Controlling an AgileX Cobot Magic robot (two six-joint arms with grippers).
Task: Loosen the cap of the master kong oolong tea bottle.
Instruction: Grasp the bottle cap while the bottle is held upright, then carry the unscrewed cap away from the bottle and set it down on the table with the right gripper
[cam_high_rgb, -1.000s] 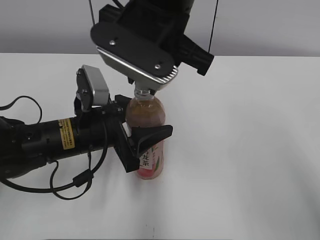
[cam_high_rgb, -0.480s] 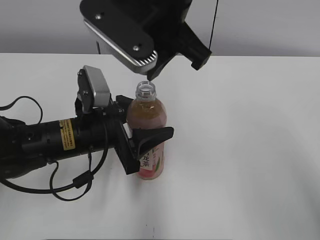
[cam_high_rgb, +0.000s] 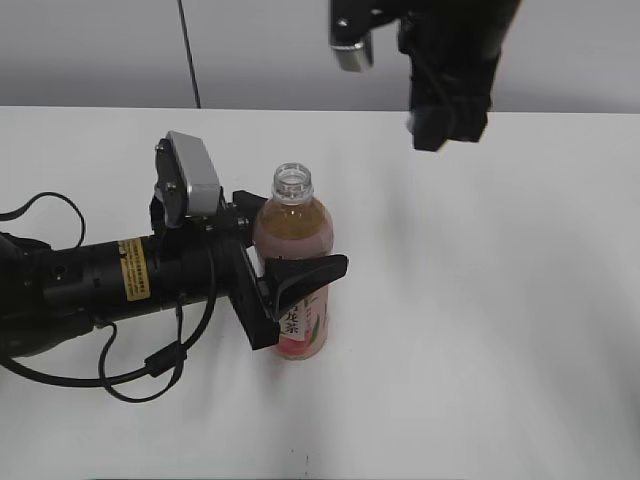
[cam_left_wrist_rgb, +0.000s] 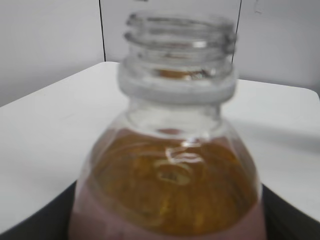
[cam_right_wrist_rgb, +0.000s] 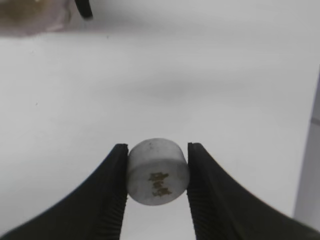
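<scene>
The master kong oolong tea bottle (cam_high_rgb: 292, 270) stands upright on the white table, its threaded neck open with no cap on it. It fills the left wrist view (cam_left_wrist_rgb: 172, 175). My left gripper (cam_high_rgb: 285, 290) is shut on the bottle's body from the left. My right gripper (cam_right_wrist_rgb: 156, 172) is shut on the small white cap (cam_right_wrist_rgb: 157, 172), which shows a small mark on its top. In the exterior view the right arm (cam_high_rgb: 445, 70) hangs high above the table, up and to the right of the bottle; the cap is hidden there.
The white table (cam_high_rgb: 500, 300) stretches to the right and front of the bottle. A grey wall stands behind it. A black cable (cam_high_rgb: 120, 385) loops on the table under the left arm.
The right gripper lifted the cap off the bottle's neck, then swung up and to the right, away from the bottle. The left gripper and the bottle have stayed put.
</scene>
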